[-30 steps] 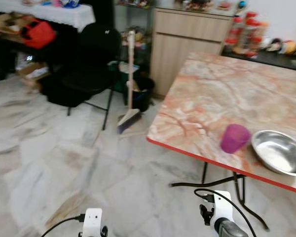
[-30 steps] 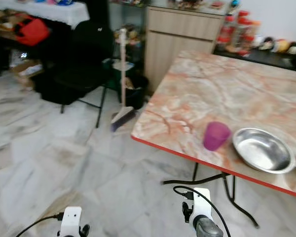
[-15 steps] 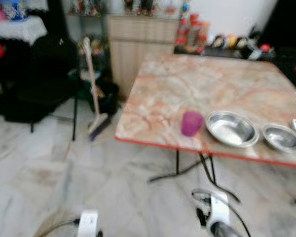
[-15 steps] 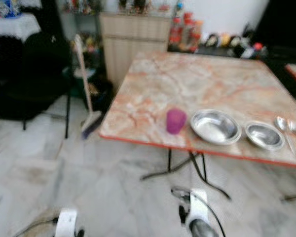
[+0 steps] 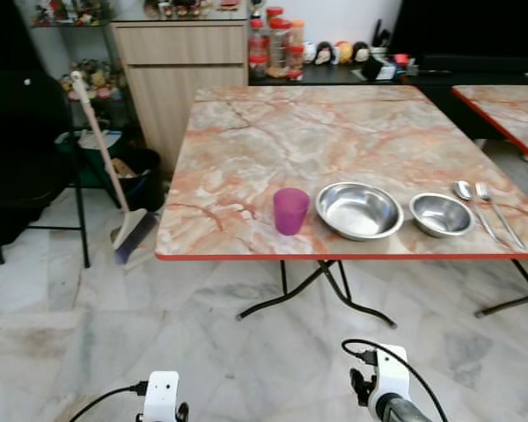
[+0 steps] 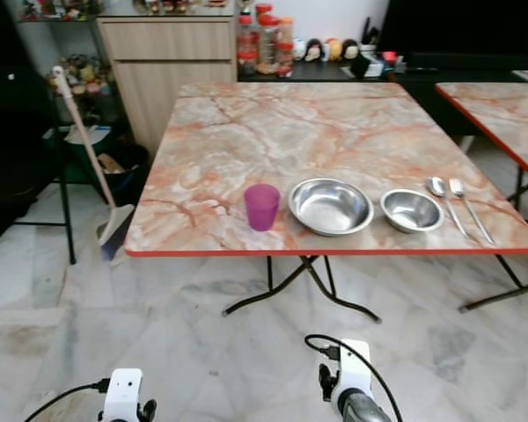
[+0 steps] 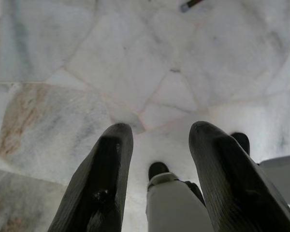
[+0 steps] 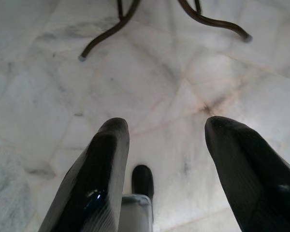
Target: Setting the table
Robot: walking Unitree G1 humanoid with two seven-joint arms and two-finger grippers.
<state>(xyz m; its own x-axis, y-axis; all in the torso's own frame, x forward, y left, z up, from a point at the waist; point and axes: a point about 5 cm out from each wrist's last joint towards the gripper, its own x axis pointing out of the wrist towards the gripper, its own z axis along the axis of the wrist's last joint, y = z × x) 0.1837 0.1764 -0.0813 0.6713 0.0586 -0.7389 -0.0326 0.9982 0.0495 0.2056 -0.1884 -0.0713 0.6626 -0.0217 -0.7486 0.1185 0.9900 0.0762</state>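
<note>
Purple cup (image 5: pixel 291 210) near tabletop (image 5: pixel 334 132) front edge; careless reach could knock it off. Left claw (image 7: pixel 157 159), right claw (image 8: pixel 162 159) released, empty, low over floor.

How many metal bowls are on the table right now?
2. The larger bowl sits near the front edge just right of the purple cup; the smaller bowl sits to its right, beside the spoon and fork.
</note>
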